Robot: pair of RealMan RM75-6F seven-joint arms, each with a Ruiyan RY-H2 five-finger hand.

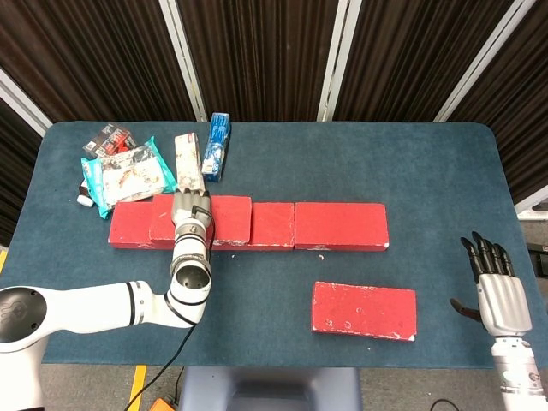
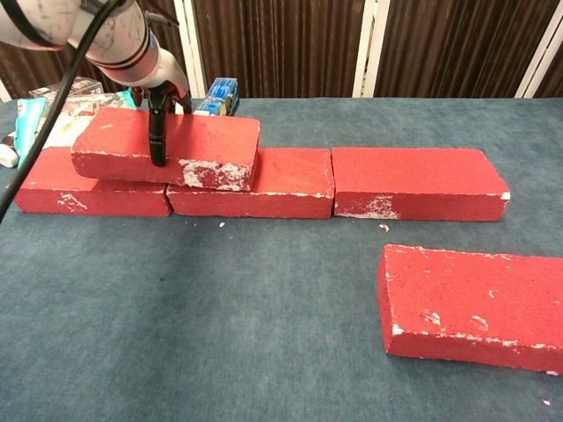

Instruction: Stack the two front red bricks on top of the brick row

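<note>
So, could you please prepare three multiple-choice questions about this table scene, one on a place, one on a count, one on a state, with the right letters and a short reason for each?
1. Where is the red brick held by the left hand?
A. on the row's left end
B. on the cloth in front
C. on the row's right end

2. How many red bricks are visible in all?
A. three
B. five
C. seven

3. What is the right hand doing?
A. gripping a brick
B. holding a snack packet
C. holding nothing, fingers apart

Answers: 1 A, the held red brick lies over the two left bricks of the brick row. 2 B, three in the row, one on top, one loose red brick in front. 3 C, it is by the table's right edge, away from everything.
</note>
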